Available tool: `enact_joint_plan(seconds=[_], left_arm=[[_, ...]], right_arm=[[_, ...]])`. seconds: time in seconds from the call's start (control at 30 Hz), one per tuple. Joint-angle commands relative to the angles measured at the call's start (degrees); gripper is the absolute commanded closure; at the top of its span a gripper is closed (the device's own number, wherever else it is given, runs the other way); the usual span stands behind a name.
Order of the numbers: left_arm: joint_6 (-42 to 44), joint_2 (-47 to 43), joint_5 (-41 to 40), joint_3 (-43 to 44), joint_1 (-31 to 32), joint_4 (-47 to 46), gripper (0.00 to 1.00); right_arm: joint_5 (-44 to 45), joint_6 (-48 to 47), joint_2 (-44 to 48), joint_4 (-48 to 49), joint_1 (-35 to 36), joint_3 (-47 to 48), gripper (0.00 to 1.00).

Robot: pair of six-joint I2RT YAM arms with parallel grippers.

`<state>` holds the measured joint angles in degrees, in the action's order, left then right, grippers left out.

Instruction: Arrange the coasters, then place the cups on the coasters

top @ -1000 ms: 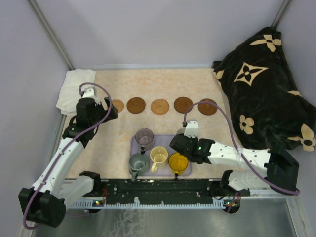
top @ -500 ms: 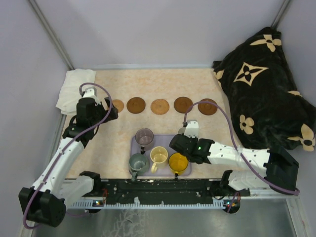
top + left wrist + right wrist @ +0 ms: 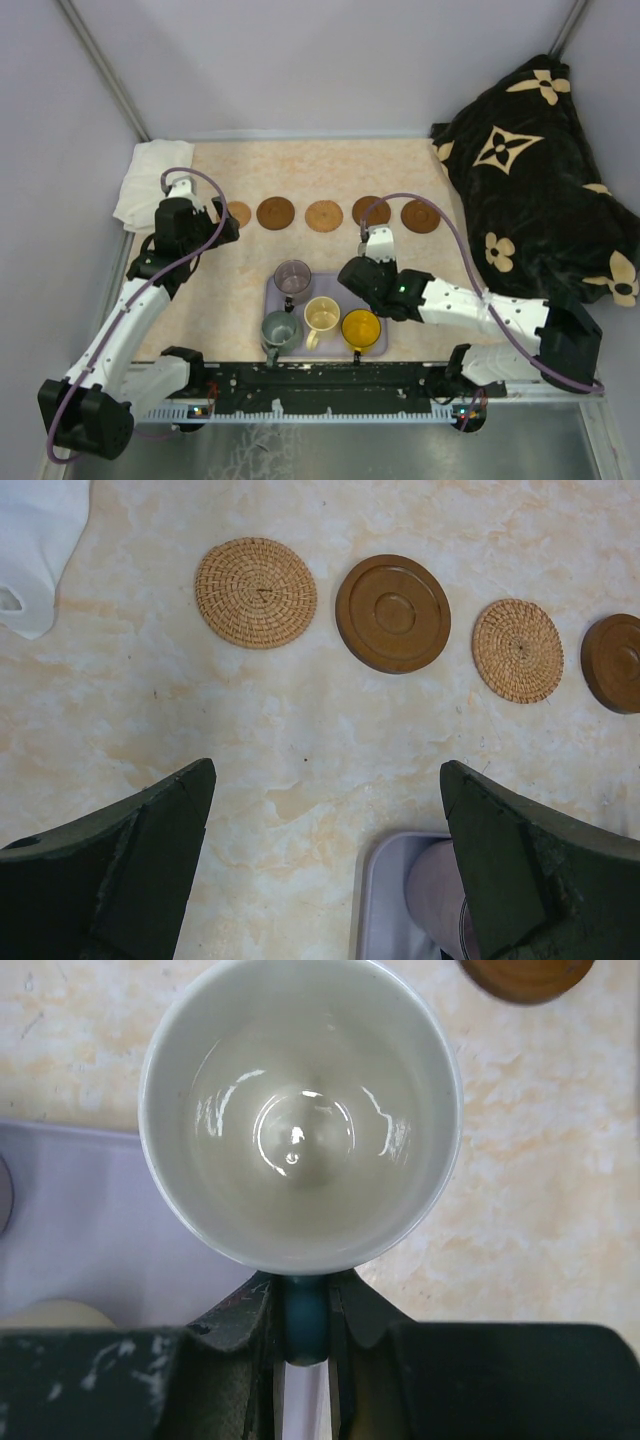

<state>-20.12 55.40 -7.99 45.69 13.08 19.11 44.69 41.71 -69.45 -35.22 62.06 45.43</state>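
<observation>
Five coasters lie in a row across the table: tan woven (image 3: 238,214), dark brown (image 3: 275,212), tan (image 3: 324,216), dark brown (image 3: 371,210) and dark brown (image 3: 420,216). My right gripper (image 3: 305,1300) is shut on the blue handle (image 3: 305,1322) of the white cup (image 3: 300,1120), which hangs over the right edge of the lavender tray (image 3: 80,1220). In the tray stand the purple cup (image 3: 293,275), cream cup (image 3: 322,315), yellow cup (image 3: 360,326) and grey-green cup (image 3: 280,328). My left gripper (image 3: 325,770) is open over bare table, near the woven coaster (image 3: 255,592) and the tray's corner (image 3: 385,880).
A white cloth (image 3: 150,180) lies at the table's far left corner. A black blanket with a tan flower pattern (image 3: 530,180) is heaped along the right side. Grey walls close in the back and left.
My right gripper has shut on the white cup's handle and moved it a little away from me and to the left. The left arm has not moved.
</observation>
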Motion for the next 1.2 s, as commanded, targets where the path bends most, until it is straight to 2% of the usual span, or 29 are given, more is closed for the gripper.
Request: enact_joint_plan(seconds=[0.0,0.3,0.53,0.83,1.17], left_arm=[[0.04,-0.46,0.18,0.79,-0.16,-0.48,0.01],[-0.18,-0.57,1.21,0.6,-0.16,-0.72,0.01],[0.03,-0.36,1.12,0.69,-0.16,-1.01,0.01],[0.61,-0.39,0.54,0.6,-0.16,-1.21,0.01],[1.11,-1.01,-0.95,0.58,-0.15,-0.14,0.01]], right_arm=[[7.4,-10.05,1.03,6.54,-2.84,5.79,1.0],[-1.15,-21.23,0.92,12.43,-19.59,10.88,1.0],[-10.94,-26.42,-4.95,16.91,-33.1,16.03,1.0],[-19.91,-30.95,-11.28,27.99,-41.98,13.29,1.0],[-24.17,-33.76,-14.31,30.98,-46.76,13.63,1.0]])
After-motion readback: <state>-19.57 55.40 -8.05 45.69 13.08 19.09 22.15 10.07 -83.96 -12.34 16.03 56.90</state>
